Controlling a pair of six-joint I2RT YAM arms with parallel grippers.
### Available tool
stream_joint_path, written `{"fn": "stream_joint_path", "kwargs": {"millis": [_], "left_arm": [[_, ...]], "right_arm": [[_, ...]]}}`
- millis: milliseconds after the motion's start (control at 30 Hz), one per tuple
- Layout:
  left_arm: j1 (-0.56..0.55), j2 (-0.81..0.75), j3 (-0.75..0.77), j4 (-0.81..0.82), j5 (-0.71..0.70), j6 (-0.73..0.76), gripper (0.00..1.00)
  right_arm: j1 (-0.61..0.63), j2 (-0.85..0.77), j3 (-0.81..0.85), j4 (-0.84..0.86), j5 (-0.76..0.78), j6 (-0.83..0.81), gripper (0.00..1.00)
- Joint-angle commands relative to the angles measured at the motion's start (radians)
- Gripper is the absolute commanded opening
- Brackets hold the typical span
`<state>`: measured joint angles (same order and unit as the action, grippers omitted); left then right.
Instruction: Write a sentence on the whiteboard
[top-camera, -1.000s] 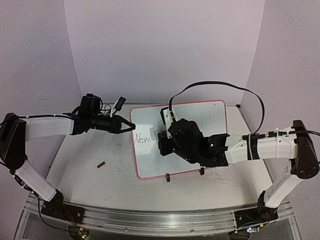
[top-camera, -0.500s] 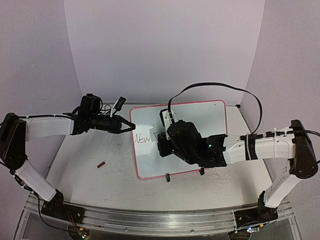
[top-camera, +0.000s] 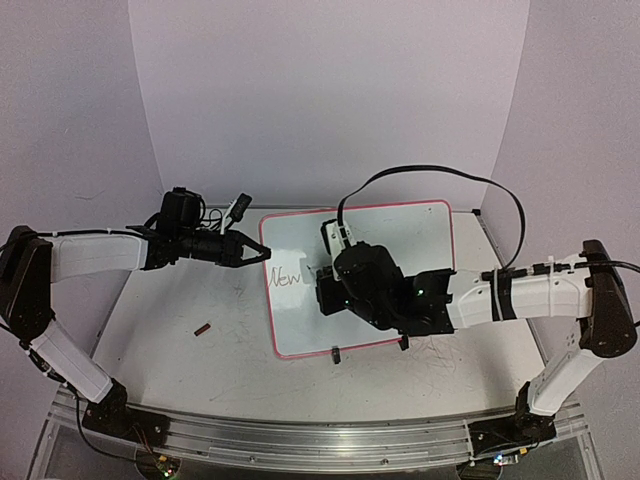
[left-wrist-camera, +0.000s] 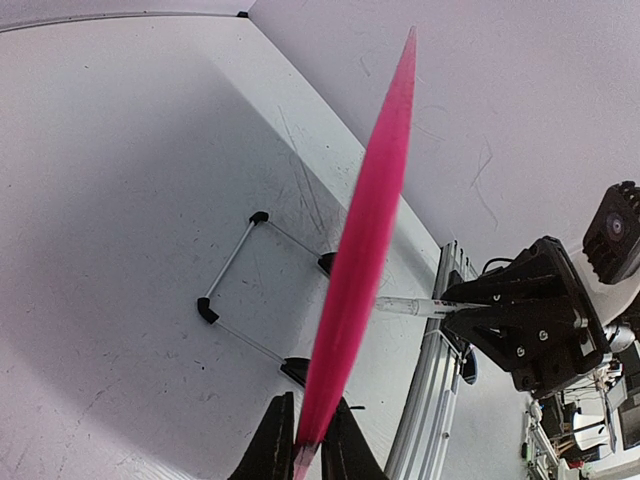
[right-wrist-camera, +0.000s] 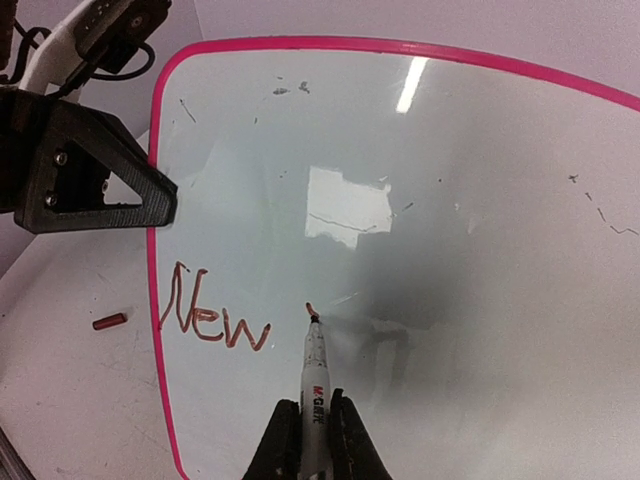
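The whiteboard (top-camera: 420, 225) lies tilted on the table, white with a pink rim. My left gripper (top-camera: 262, 253) is shut on its left rim, which shows edge-on as a pink blade (left-wrist-camera: 365, 230) between the fingers of that gripper (left-wrist-camera: 308, 440). My right gripper (right-wrist-camera: 314, 430) is shut on a white marker (right-wrist-camera: 314, 370). The marker's tip touches the whiteboard (right-wrist-camera: 480, 200) at a short fresh stroke. The sentence (right-wrist-camera: 215, 315) reads "New" near the left rim, also seen from above (top-camera: 288, 277). From above, the wrist hides the right gripper's fingers.
A small red-brown cap (top-camera: 203, 327) lies on the scuffed table left of the board. Two black clips (top-camera: 335, 352) sit on the board's near edge. A wire stand (left-wrist-camera: 232, 265) shows under the board. A black cable (top-camera: 430, 170) loops over the far side.
The right wrist has stayed in about the same place over the board with the marker. The left arm has not moved.
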<state>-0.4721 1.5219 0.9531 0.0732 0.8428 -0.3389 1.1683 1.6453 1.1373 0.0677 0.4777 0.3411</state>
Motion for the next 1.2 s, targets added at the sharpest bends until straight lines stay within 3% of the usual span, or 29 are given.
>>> {"fn": "stream_joint_path", "kwargs": {"millis": [0, 1167], "left_arm": [[-0.011, -0.009, 0.002, 0.024, 0.019, 0.003, 0.10], [-0.013, -0.011, 0.000, 0.021, 0.017, 0.006, 0.10]], "right_arm": [[0.004, -0.054, -0.021, 0.040, -0.037, -0.025, 0.00], [0.004, -0.003, 0.005, -0.005, 0.021, 0.007, 0.00]]}}
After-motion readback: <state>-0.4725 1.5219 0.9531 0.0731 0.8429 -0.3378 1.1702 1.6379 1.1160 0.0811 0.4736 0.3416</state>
